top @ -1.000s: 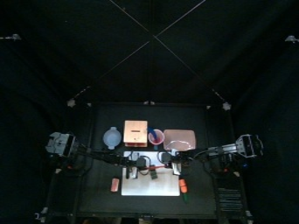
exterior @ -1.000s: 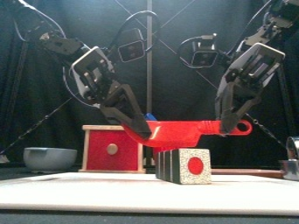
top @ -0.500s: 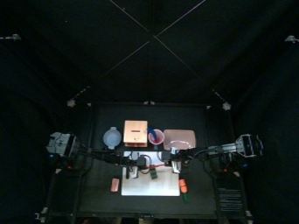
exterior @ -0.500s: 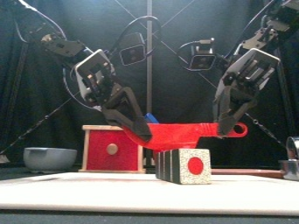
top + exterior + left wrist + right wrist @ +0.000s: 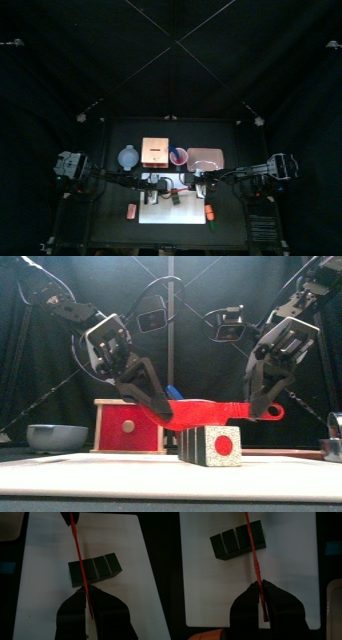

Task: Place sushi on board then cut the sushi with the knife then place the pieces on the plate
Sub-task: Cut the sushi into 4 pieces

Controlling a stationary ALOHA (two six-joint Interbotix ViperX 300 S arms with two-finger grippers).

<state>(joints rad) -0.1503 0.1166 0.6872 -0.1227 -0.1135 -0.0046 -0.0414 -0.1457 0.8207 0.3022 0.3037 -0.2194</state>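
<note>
A red toy knife (image 5: 214, 411) hangs level just above the sushi roll (image 5: 214, 446), held at both ends. My left gripper (image 5: 163, 406) is shut on the blade end and my right gripper (image 5: 251, 411) on the handle end. The roll, dark green blocks with a speckled white face and a red centre, lies on the white cutting board (image 5: 94, 476). From the left wrist, the knife (image 5: 80, 562) crosses over the roll (image 5: 99, 569). From the right wrist, the blade (image 5: 254, 552) runs over the roll (image 5: 234, 543). The pink tray (image 5: 205, 158) is behind the board (image 5: 174, 215).
Behind the board stand the wooden box (image 5: 156, 152) with its red drawer front (image 5: 127, 426), the blue-grey bowl (image 5: 128, 156) and the red cup (image 5: 179, 155). Small orange toys lie left (image 5: 131, 211) and right (image 5: 210, 212) of the board.
Both grippers have lowered the knife a little closer to the top of the sushi roll. The roll has not moved.
</note>
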